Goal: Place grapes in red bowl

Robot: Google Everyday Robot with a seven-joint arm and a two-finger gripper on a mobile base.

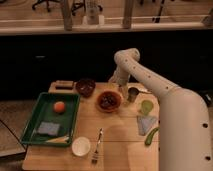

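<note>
The red bowl [118, 105] stands on the wooden table [120, 145], near its middle back. A dark purple-black cluster, the grapes [107, 100], lies inside the red bowl. My gripper [115, 85] hangs from the white arm [150, 82] just behind and above the bowl's far rim. It is apart from the grapes and I see nothing in it.
A dark bowl [85, 86] stands left of the red bowl. A green tray [31, 120] at the left holds an orange fruit [59, 106] and a blue sponge [48, 128]. A white cup [81, 146] and a fork [97, 146] are in front. A metal cup [132, 94], a green cup [146, 107] and a blue cloth [145, 123] are at the right.
</note>
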